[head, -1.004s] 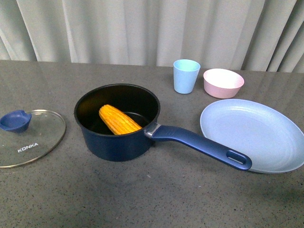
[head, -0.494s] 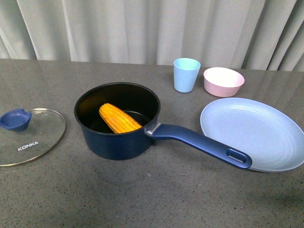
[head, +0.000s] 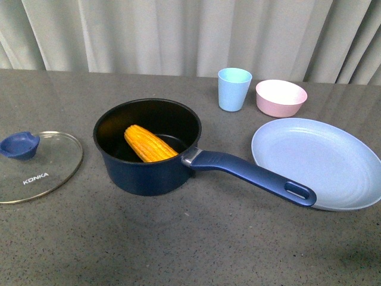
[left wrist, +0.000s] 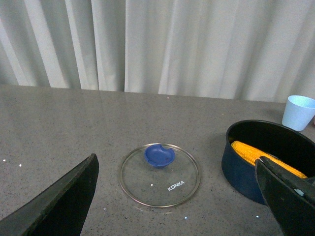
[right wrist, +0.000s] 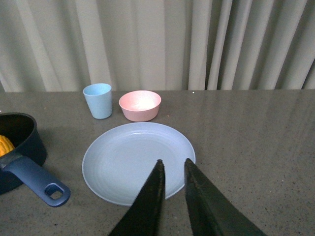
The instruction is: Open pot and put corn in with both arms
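Now the corn (head: pixel 149 145) lies inside the pot (head: pixel 143 173), apart from both hands: left hand (left wrist: pixel 177 196) spread wide and empty, right hand (right wrist: pixel 172 169) nearly closed, holding nothing.

Lighting: even, soft, bright in all three views — faint shadows only, a dim one beneath the pot (head: pixel 146 149). Glare: small speckled highlights on the table (left wrist: pixel 59 128) beyond the left gripper (left wrist: pixel 177 201). Focus: scene sharp; gripper fingers (right wrist: pixel 147 201) near the lens slightly soft.
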`<state>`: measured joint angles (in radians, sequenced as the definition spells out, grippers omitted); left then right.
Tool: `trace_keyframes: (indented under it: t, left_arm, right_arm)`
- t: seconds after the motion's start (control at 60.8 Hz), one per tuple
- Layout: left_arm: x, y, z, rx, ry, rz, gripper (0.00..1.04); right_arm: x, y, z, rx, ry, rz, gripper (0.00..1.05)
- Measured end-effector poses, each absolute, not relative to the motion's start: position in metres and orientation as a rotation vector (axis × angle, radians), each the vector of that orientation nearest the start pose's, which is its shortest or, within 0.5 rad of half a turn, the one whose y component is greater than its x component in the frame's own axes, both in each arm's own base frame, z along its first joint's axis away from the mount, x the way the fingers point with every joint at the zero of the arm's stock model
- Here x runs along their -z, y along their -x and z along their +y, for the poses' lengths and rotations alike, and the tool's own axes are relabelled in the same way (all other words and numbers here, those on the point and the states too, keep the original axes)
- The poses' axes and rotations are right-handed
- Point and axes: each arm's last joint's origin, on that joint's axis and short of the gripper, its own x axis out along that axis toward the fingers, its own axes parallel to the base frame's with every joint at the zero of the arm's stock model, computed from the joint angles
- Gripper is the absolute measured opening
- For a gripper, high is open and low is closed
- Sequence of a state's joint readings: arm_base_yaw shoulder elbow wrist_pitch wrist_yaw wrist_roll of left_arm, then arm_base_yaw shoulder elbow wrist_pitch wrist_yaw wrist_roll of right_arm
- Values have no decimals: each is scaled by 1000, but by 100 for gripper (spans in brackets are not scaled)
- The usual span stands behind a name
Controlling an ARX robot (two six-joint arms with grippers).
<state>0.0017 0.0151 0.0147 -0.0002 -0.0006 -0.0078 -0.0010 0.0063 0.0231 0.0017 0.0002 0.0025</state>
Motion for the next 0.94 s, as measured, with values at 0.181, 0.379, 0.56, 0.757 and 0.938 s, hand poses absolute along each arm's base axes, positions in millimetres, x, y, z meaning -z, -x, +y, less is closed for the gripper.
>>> trace_keyframes:
  t: [0.181,0.379,0.56,0.757,0.938]
  left_arm:
    - [-167,-98,0,-2,8,0,96]
    - [-167,-98,0,-2,8,1,96]
    - [-167,-98,0,-2,8,0,96]
    - [-167,-98,0,-2,8,0,96]
    - [-167,-98,0,-2,8,0,96]
  right_arm:
    - [-171,-97,0,1,-2,-18,51]
    - [-171,-97,0,1,-2,-18,86]
    - [-171,-97,0,1,-3,-18,96]
    - [-171,-97,0,1,-3,-18,96]
    - [-171,-97,0,1,-3,-18,96]
